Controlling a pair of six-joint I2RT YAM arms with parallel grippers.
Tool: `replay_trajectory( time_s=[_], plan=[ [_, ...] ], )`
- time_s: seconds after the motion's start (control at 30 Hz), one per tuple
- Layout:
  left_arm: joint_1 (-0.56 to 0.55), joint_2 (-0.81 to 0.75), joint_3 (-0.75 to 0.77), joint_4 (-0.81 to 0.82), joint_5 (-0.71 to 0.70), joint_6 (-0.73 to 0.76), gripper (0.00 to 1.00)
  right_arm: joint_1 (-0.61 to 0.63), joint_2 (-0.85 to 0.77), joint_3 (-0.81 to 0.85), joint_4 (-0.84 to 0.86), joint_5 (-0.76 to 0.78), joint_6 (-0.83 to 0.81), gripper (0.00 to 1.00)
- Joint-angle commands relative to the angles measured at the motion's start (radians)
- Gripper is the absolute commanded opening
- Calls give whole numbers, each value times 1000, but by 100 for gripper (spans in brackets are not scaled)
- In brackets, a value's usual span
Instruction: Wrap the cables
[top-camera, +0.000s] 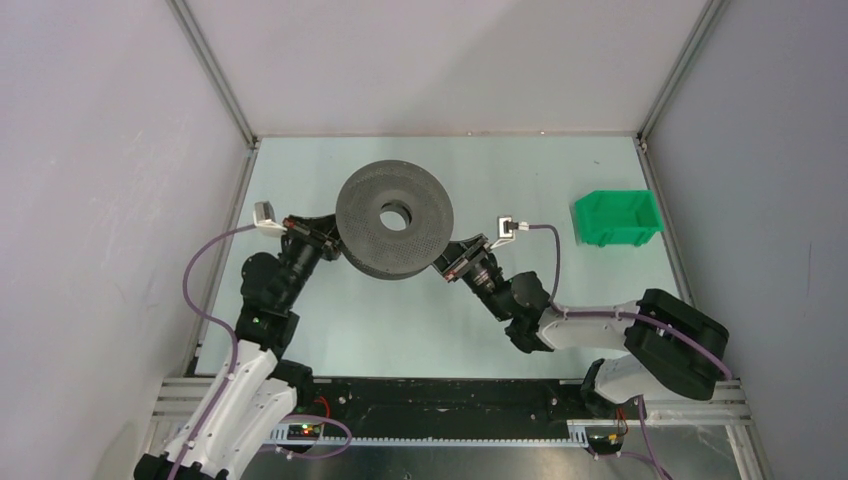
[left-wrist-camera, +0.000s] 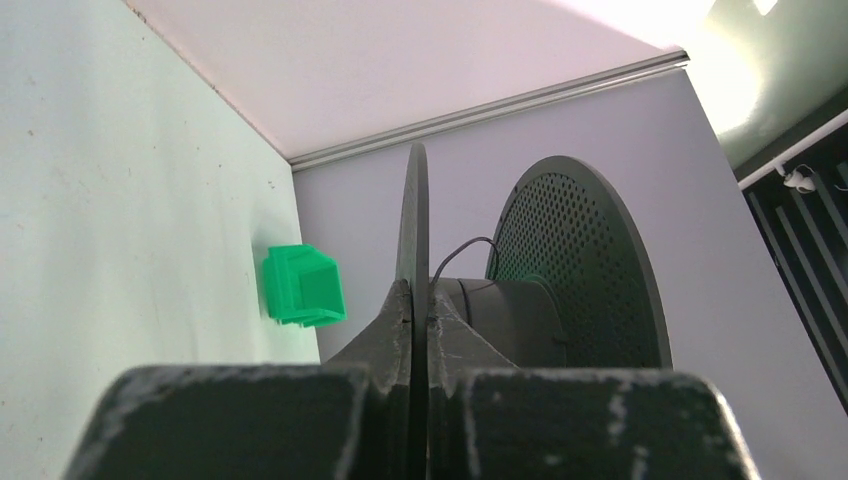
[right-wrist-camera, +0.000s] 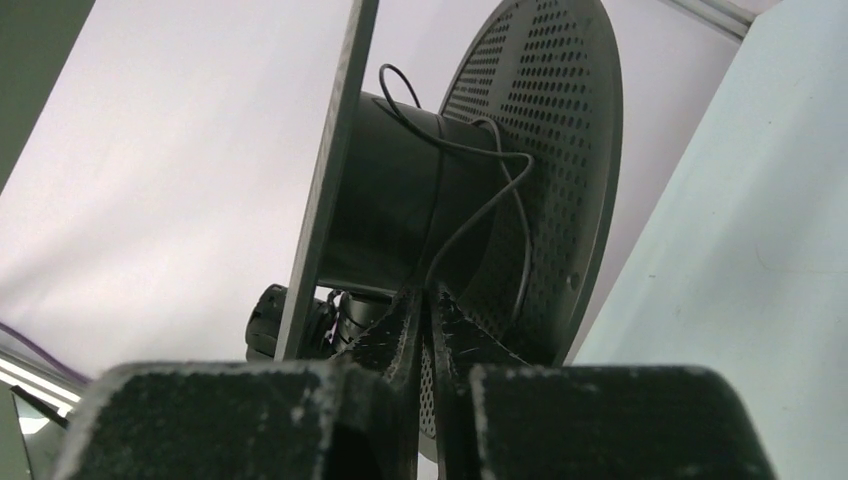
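Observation:
A dark grey spool (top-camera: 394, 218) with perforated flanges is held above the table between both arms. My left gripper (top-camera: 325, 235) is shut on the rim of one flange; in the left wrist view the thin flange edge sits clamped between the jaws of that gripper (left-wrist-camera: 420, 300). The thin black cable (right-wrist-camera: 480, 215) loops loosely round the spool's hub (right-wrist-camera: 385, 200) and runs down into my right gripper (right-wrist-camera: 428, 300), which is shut on it between the two flanges. A short arc of the cable (left-wrist-camera: 460, 250) also shows over the hub in the left wrist view. My right gripper (top-camera: 450, 258) sits at the spool's right lower edge.
A green bin (top-camera: 617, 218) stands on the table at the right, near the right wall; it also shows in the left wrist view (left-wrist-camera: 303, 285). Walls with aluminium frame rails (top-camera: 215, 75) enclose the table on three sides.

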Motion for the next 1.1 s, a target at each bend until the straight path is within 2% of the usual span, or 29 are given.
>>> replay_trajectory(
  time_s=[0.0,0.37,0.63,1.07],
  plan=[
    [-6,-40,20,157,50,-129,0,-2,-50,17,-131,39,-62,10],
    [-6,-40,13,175,53,-140,0,-3,-157,13,-267,64,-108,21],
    [-6,-38,13,181,52,-141,0,-2,-227,8,-322,71,-148,23],
    [-5,-33,17,187,51,-141,0,-1,-381,-21,-518,99,-135,26]
  ],
)
